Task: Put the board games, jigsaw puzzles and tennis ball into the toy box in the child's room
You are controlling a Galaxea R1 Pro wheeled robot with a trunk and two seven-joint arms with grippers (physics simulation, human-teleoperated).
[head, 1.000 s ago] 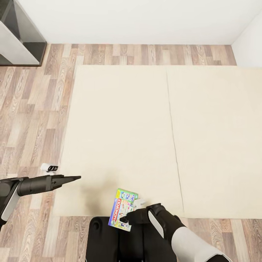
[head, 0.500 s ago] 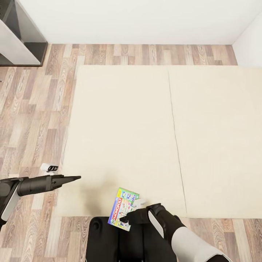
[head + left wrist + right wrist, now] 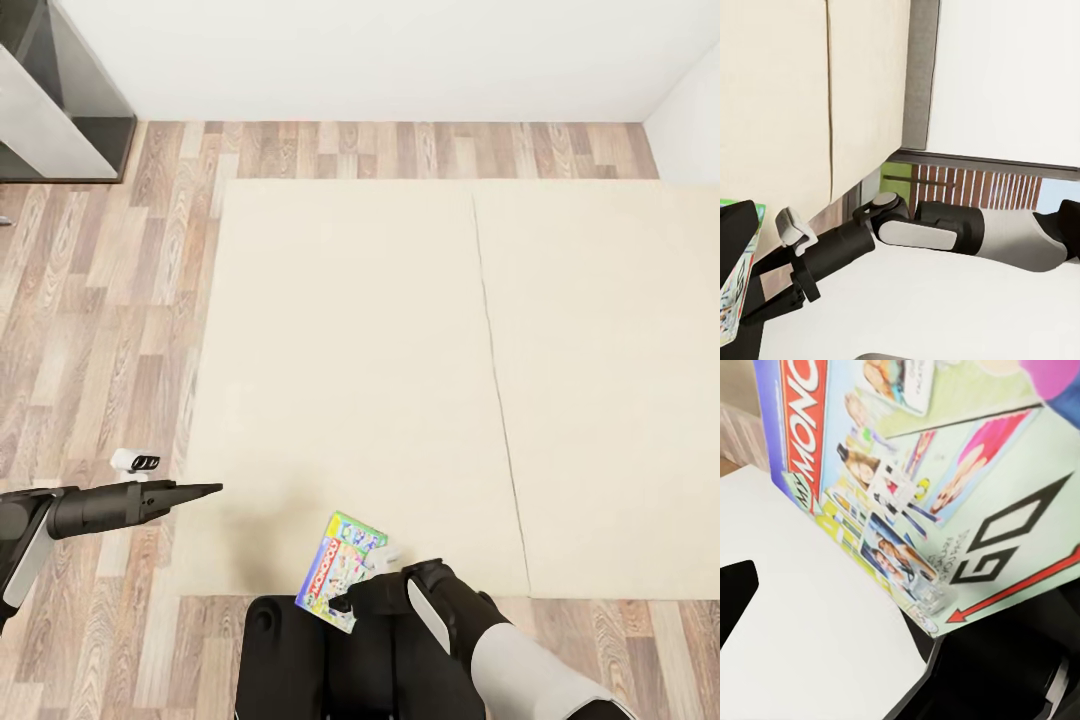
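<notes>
The right gripper [image 3: 352, 598] pinches the lower edge of the Monopoly board game [image 3: 338, 571], held tilted at the bottom centre of the head view, just over the near edge of the beige bed [image 3: 400, 350]. The left gripper [image 3: 205, 490] (fingers spread wide open) hangs at lower left over the wood-plank floor [image 3: 90, 300].

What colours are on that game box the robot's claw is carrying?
The Monopoly box is pale green with a red banner and blue edge, clearest in the right wrist view.
</notes>
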